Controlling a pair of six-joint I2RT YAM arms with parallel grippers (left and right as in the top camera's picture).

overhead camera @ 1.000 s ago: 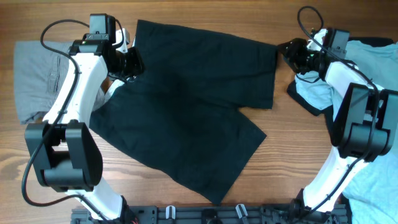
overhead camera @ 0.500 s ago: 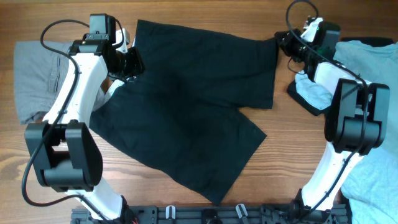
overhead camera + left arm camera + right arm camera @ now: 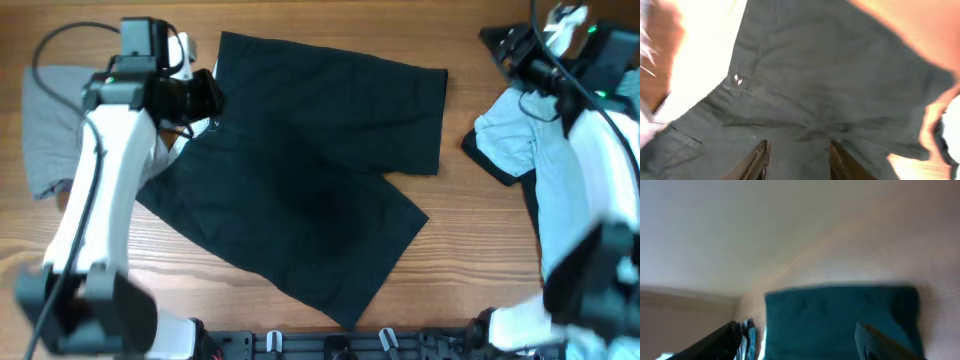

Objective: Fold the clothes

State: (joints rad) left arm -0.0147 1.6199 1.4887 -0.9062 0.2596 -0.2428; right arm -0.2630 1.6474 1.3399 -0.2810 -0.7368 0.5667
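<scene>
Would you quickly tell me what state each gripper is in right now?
Left gripper: open, over the black shorts.
Right gripper: open, holding nothing.

Overhead: bright, even light. Left arm (image 3: 100, 200) and right arm (image 3: 595, 160) smeared by motion blur. Left wrist: table (image 3: 900, 30) blown out white-orange around dark shorts (image 3: 840, 90). Right wrist: hazy, unfocused throughout.

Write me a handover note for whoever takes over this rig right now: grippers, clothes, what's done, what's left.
Left gripper: open, empty, over the black shorts near their waistband corner.
Right gripper: open, empty, off the shorts at the far right.
Shorts lie spread out, no fold made.
A grey garment sits at left, a light blue garment at right.
Left to do: every fold.
</scene>
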